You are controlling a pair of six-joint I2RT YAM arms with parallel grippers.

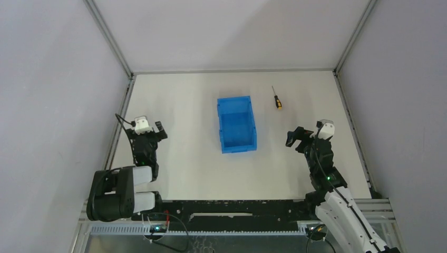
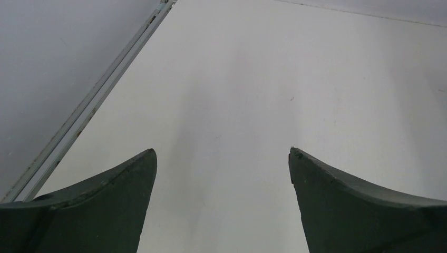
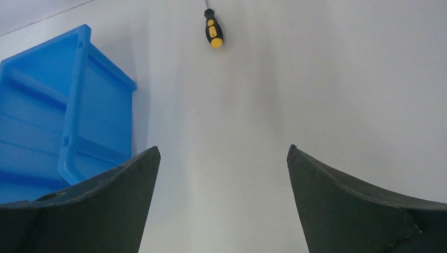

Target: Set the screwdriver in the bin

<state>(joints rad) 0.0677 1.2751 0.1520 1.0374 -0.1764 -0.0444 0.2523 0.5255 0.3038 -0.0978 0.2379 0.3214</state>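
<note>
**Approach step: nothing is gripped yet.**
Your right gripper (image 1: 295, 138) hangs wide open and empty, to the right of the bin (image 1: 240, 148). The screwdriver (image 3: 213, 32) lies flat on the table (image 1: 184, 105) ahead of the gripper, near the bin's far right corner but apart from it, with the handle toward you and the shaft pointing away. Next, I judge, you carry the right gripper forward over the handle, set the jaws across it, and lower. Your left gripper (image 2: 222, 153), also wide and empty, sits well off to the left.
</note>
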